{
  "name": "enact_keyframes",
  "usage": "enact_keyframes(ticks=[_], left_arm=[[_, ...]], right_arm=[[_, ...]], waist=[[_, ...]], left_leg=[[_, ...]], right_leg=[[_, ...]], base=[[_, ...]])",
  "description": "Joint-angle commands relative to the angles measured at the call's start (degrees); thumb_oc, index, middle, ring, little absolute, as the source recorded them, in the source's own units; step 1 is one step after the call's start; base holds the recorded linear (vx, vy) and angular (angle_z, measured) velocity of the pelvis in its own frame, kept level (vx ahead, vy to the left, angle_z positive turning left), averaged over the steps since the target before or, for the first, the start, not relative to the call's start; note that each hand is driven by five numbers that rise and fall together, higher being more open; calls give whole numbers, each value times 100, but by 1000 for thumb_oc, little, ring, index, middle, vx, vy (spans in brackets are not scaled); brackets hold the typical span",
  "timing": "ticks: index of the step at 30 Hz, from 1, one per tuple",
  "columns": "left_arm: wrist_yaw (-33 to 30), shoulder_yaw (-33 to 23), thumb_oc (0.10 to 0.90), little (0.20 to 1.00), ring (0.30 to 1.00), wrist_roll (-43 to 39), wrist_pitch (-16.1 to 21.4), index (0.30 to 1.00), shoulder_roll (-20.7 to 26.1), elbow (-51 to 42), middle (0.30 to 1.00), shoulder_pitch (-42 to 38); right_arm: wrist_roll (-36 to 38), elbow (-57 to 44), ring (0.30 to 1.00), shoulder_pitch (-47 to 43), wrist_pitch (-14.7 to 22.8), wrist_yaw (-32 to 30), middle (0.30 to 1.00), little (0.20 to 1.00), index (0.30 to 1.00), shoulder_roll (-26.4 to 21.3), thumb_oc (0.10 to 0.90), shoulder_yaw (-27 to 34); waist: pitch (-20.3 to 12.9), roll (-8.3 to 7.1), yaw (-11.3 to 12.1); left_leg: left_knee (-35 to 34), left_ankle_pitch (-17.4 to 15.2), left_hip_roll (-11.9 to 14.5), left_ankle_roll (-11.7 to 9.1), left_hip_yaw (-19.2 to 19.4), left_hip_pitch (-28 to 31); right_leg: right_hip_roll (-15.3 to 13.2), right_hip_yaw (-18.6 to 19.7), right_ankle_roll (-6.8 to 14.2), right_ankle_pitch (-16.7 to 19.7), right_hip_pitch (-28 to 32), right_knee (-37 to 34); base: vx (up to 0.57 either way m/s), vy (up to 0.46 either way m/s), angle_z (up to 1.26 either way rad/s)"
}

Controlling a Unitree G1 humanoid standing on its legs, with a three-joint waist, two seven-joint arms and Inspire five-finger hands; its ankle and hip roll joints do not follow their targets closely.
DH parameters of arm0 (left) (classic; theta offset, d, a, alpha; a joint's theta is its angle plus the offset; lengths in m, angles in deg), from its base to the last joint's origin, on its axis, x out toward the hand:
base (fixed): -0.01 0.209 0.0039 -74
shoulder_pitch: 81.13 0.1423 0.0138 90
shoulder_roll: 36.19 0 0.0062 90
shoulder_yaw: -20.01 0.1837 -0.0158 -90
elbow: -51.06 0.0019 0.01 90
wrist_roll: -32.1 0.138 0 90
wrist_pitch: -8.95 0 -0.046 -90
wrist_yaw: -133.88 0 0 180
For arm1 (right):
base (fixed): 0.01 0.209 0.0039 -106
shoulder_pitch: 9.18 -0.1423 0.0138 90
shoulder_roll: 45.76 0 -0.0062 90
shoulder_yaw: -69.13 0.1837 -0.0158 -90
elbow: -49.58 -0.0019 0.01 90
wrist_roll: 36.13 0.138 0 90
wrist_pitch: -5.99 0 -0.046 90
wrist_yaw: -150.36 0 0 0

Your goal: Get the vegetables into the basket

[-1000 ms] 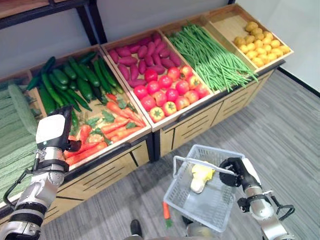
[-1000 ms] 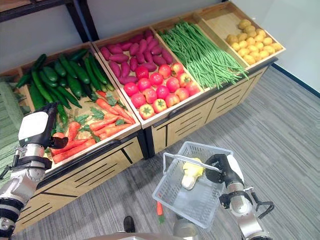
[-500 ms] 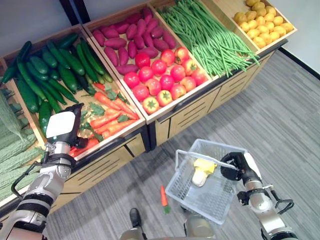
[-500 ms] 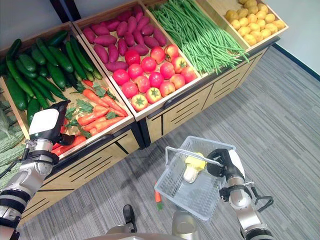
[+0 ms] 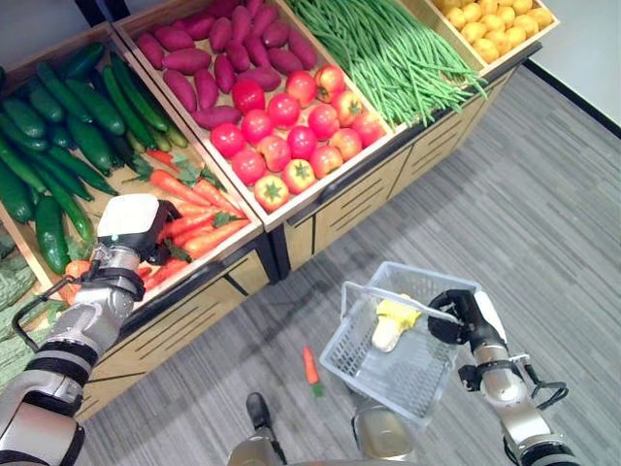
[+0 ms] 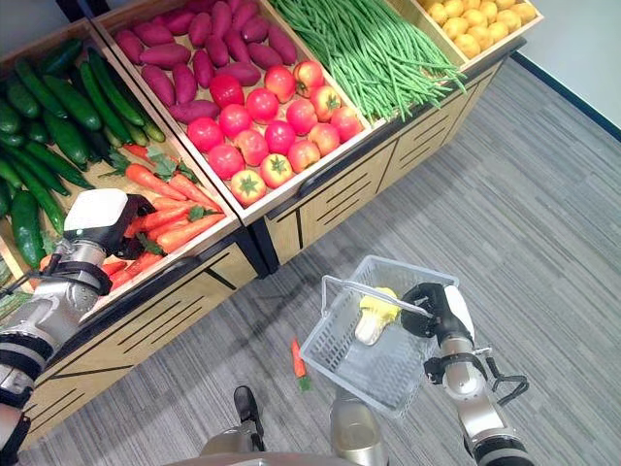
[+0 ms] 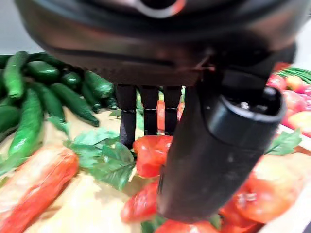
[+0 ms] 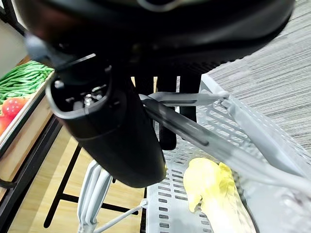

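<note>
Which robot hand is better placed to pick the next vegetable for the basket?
Probably the left robot hand: it hangs open over the carrots in their bin, while the right robot hand is shut on the basket handle.

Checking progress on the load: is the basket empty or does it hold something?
Not empty. The basket, hanging from the right hand, holds one yellow-white vegetable; a carrot lies on the floor beside it.

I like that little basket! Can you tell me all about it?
The basket is pale grey, made of plastic-looking mesh, with a thin bail handle. It hangs tilted above the grey floor, beside the wooden stand. The right hand has its fingers curled round the handle. Inside lies one yellow and white vegetable, against the mesh.
</note>
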Motion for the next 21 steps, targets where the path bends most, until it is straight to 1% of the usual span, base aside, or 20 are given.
enact_keyframes(ticks=[1,6,8,14,16,18,20,21], left_arm=[[-121,-124,400,300,300,188,108,300,103,210,300,-417],[-245,-238,400,300,300,268,71,300,180,27,300,-390],[-294,-361,400,300,300,250,101,300,272,-311,300,-337],[-467,-1090,400,300,300,-52,233,300,406,-1150,300,231],[-492,-1294,400,300,300,-122,257,300,379,-1238,300,413],[-542,-1574,400,300,300,-278,304,300,274,-1456,300,682],[-603,-1882,400,300,300,-696,429,300,-55,-1634,300,920],[-674,-2274,400,300,300,-1404,595,300,-638,-1881,300,1263]], right_arm=[[236,-453,300,-233,645,-162,300,300,300,-204,400,207],[223,-476,300,-202,613,-134,300,300,300,-202,400,193],[205,-493,300,-172,590,-116,300,300,300,-201,400,224],[155,-506,300,-38,525,-86,300,300,300,-149,400,366],[140,-498,300,1,509,-66,300,300,300,-145,400,389],[115,-467,300,48,494,-47,300,300,300,-100,400,420],[101,-471,300,83,482,-35,300,300,300,-37,400,468],[93,-499,300,140,481,-49,300,300,300,32,400,513]], waist=[[-358,-75,90],[-426,-77,115],[-492,-83,145],[-705,-73,232],[-752,-72,246],[-794,-70,269],[-830,-86,305],[-862,-96,328]], left_leg=[[11,-377,26,-69,-157,393],[11,-406,34,-73,-169,487],[11,-425,33,-71,-190,534],[11,-499,5,-49,-287,684],[11,-512,-7,-46,-305,713],[11,-521,-10,-43,-334,733],[11,-525,-28,-35,-369,758],[11,-540,-41,-21,-395,796]], right_leg=[[-180,-505,354,-15,6,-9],[-175,-553,355,-57,124,-9],[-182,-581,350,-83,197,-9],[-226,-681,319,-166,436,-9],[-245,-715,319,-183,491,-9],[-269,-751,314,-200,540,-9],[-287,-772,305,-215,585,-9],[-295,-802,292,-237,642,-9]], base=[[0,0,0],[5,-3,1],[39,-15,3],[29,2,6],[2,13,8],[-9,16,7],[-14,10,6],[6,13,22]])
